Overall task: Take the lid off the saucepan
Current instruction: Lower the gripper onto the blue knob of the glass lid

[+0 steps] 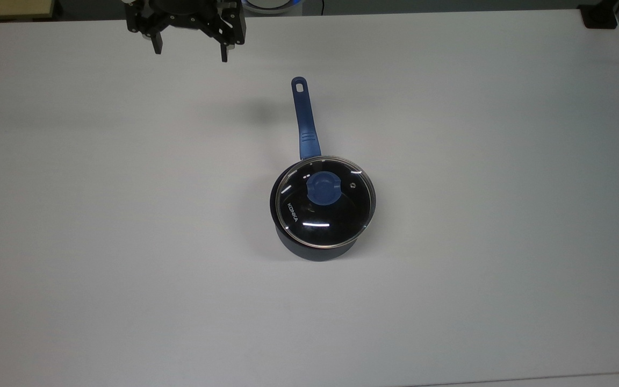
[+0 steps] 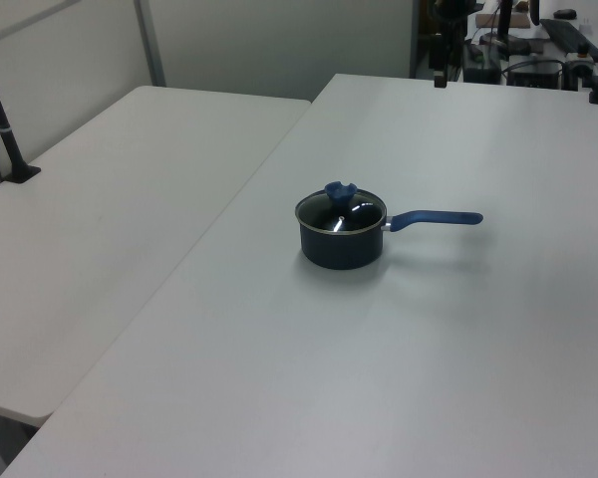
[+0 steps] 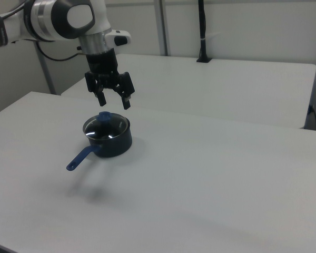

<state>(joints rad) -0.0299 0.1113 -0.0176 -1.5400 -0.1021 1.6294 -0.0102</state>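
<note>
The dark saucepan stands near the middle of the white table, its long blue handle pointing toward the top view's upper edge. The glass lid rests flat on it, blue knob at the centre and KONKA lettering on the top view's left side. My gripper is open at the top view's upper left, well away from the handle's end. In the right view the gripper hangs in the air above the lid and saucepan, apart from them. The left view shows the saucepan with its lid on.
A second white table adjoins on the left view's left, with a black clamped post at its edge. Desk clutter sits beyond the far end. A black block marks the top view's upper right corner.
</note>
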